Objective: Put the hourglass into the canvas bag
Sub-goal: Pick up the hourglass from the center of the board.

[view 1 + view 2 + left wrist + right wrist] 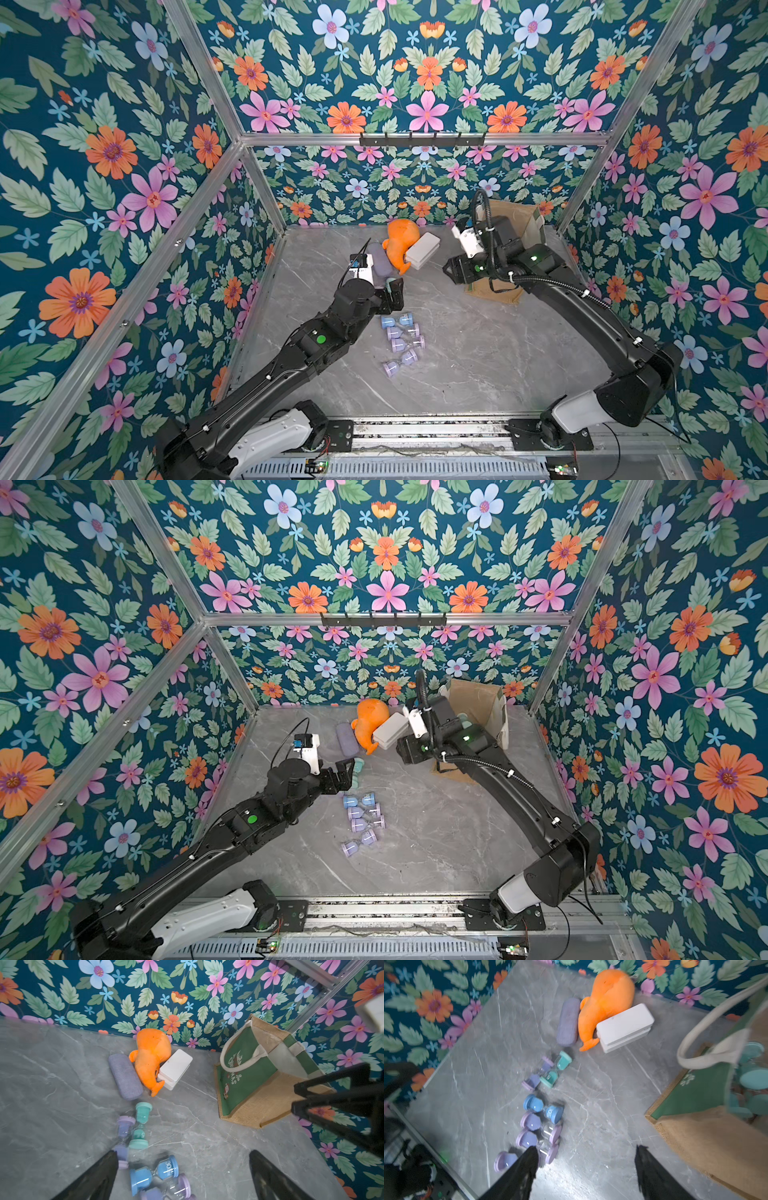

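Fingers of both grippers stand apart, holding nothing: the left gripper (182, 1155) is over loose hourglasses (533, 1104) lying mid-table, and the right gripper (586, 1151) is beside the canvas bag (268, 1103), far right. Inside the bag are blurred teal discs (751, 1080), probably hourglass ends. The white box (623, 1024) is closed.

Left wrist view: blue hourglass (154, 1174) is showing "30" in white on one bulb. Teal hourglass (140, 1125) is carrying a white "5" on one bulb. On the canvas bag (249, 1080), white lettering is running across the green panel, "MAS" legible; the letters before it are showing only in part.
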Available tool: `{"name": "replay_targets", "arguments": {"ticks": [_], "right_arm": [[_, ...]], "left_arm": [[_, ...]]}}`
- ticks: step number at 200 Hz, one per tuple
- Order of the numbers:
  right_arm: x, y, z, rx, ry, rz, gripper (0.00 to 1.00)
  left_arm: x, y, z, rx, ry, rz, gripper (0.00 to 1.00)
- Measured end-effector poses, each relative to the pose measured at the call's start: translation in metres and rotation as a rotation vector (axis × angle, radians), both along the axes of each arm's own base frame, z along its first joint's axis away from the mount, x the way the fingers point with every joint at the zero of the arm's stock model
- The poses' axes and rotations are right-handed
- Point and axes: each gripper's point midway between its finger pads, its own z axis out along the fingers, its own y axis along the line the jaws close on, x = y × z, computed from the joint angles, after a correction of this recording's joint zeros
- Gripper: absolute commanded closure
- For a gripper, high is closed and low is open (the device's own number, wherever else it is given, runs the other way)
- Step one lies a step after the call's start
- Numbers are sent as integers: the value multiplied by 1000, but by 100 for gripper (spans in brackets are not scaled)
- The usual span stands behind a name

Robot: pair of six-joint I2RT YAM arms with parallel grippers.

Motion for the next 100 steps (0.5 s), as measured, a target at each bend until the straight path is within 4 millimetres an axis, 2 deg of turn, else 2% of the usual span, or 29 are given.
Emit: {"name": "replay_targets", "arguments": {"ticks": [20,46,77,100], "right_arm": [[-32,27,-29,-60,28,134,25],[-62,43,-63,-131,58,243,26],[-108,71,-104,-201,84,426,29],[-129,82,-130,-239,106,516,30]], "left_arm": [[-9,14,-7,9,18,24,0],[-20,30,-17,12,39,53,0],[-30,44,-33,31,79,79,0],[-36,51,-39,27,98,95,0]]}}
